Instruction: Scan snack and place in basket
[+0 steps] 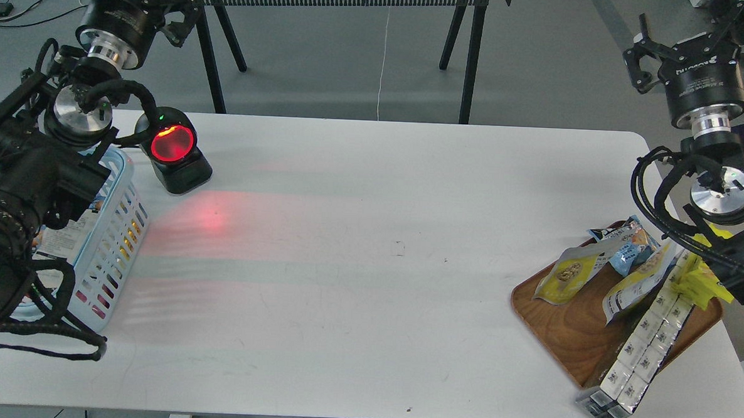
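Observation:
The snack [569, 275], a flat pouch with a yellow lower part and a round picture, lies on the brown wooden tray [567, 334] at the table's right side. A second similar pouch [637, 285] leans beside it. The light blue basket [117, 223] stands at the left edge, half hidden by my left arm, with a few packs inside. My left gripper [183, 12] is raised at the top left, above and behind the scanner [174, 147], and is open and holds nothing. Raised at the top right, my right gripper [636, 54] is open and holds nothing too.
The black scanner glows red and throws red light onto the white table [369, 265]. Also on the tray are a small blue packet [624, 248], a bright yellow pack [701, 280] and a long row of white boxes [645, 346] overhanging the front edge.

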`<state>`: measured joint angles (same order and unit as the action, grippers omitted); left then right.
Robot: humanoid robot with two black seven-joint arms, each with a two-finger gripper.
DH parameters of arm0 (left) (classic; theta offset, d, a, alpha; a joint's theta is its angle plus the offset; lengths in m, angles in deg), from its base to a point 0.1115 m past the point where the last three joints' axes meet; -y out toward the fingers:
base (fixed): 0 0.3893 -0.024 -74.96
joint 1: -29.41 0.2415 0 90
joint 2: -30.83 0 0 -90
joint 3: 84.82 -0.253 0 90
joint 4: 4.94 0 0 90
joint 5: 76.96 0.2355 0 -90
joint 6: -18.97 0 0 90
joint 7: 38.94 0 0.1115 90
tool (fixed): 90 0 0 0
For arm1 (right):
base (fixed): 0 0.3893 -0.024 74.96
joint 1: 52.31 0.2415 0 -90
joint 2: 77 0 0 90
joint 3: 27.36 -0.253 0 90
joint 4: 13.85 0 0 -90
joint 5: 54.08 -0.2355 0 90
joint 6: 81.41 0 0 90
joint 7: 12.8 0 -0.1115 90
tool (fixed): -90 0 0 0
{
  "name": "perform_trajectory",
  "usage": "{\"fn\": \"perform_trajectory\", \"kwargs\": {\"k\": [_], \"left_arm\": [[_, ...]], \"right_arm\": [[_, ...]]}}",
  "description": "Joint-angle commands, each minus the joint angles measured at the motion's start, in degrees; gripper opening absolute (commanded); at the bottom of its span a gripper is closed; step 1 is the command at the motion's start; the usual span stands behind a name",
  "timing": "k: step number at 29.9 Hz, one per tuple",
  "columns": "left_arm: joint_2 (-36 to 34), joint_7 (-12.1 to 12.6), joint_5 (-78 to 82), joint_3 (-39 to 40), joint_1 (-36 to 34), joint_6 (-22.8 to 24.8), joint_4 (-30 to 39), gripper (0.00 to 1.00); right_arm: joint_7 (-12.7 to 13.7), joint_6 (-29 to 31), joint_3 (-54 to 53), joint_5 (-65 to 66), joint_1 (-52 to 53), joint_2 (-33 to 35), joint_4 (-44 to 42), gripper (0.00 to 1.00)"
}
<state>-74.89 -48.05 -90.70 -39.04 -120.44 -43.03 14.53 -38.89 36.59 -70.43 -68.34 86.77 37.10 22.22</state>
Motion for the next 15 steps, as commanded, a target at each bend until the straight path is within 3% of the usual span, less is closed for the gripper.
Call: {"fn": "perform_trajectory", "kwargs": {"k": [1, 9, 15], "left_arm": [[-0.10, -0.03, -0.15, -0.08, 0.00, 0.00, 0.04, 1.00], [-0.19, 0.41, -0.06, -0.69, -0.79, 0.00, 0.04, 1.00], [-0.54, 0.49, -0.06, -0.52, -1.49, 0.00, 0.04, 1.00]], "right_arm": [[-0.01, 0.00, 0.00, 0.02, -0.30, 0.08, 0.31, 0.99], [-0.01, 0.00, 0.97, 0.46, 0.58, 3.49, 2.50, 0.99], [-0.01, 0.00, 7.63, 5.81, 7.07, 13.77, 9.27, 0.99]]}}
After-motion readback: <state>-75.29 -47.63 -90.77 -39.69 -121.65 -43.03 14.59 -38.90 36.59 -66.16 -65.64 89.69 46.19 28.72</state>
